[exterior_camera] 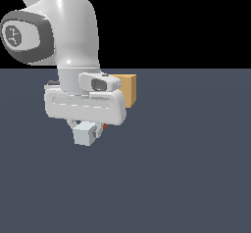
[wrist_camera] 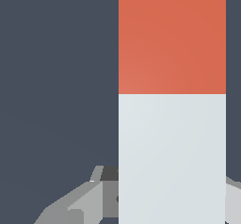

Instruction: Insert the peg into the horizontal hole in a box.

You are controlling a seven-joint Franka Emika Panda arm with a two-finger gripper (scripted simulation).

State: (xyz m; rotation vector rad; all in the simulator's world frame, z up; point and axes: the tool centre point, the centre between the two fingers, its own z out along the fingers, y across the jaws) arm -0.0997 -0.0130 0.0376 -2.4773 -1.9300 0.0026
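The grey fingers [wrist_camera: 77, 202] of the white arm's gripper [exterior_camera: 88, 129] are closing on the long square-sectioned peg [wrist_camera: 172, 124], gripping its light grey-white part (the red-orange end is reaching away from them in the wrist view). In the exterior view the peg is hanging above the dark slate floor [exterior_camera: 186, 178], with open floor spreading toward the exterior view's right and toward the camera. The small tan cube-shaped box [exterior_camera: 128, 89] is sitting behind the gripper, partly covered by the arm, and its hole is hidden.

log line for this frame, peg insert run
phase: carry | gripper: shut on peg | peg: off floor, pale end toward exterior camera | box: behind arm, part hidden | hole: unseen | inserted: no
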